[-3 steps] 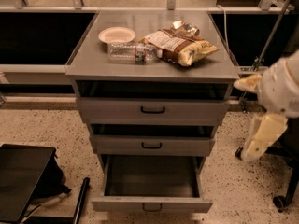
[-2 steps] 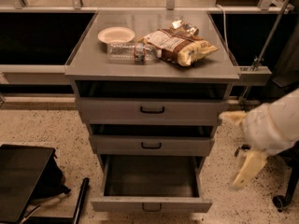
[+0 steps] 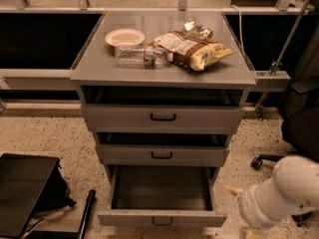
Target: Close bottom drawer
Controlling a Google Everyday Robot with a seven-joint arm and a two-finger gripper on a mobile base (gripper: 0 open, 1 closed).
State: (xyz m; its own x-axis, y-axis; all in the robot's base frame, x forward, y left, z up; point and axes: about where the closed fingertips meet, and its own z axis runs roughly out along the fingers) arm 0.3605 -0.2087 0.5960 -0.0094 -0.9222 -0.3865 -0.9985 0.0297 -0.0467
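The bottom drawer (image 3: 162, 218) is the lowest of three grey drawers in the cabinet. It is pulled far out, its deep box looks empty, and a small black loop handle (image 3: 162, 222) sits at the centre of its flat front. My gripper (image 3: 243, 212) is on the end of the white arm (image 3: 284, 190) at the lower right. It is just right of the drawer's front right corner and apart from it. Part of the gripper is cut off by the bottom edge of the view.
The middle drawer (image 3: 162, 155) and top drawer (image 3: 163, 117) stand slightly out. On the cabinet top lie a plate (image 3: 124, 36), a plastic bottle (image 3: 142, 55) and snack bags (image 3: 194, 49). A black case (image 3: 22, 193) lies at the lower left. A chair base with a caster (image 3: 259, 162) is at the right.
My arm and gripper have dropped from beside the upper drawers to floor level, beside the bottom drawer's front right corner. The drawer has not moved.
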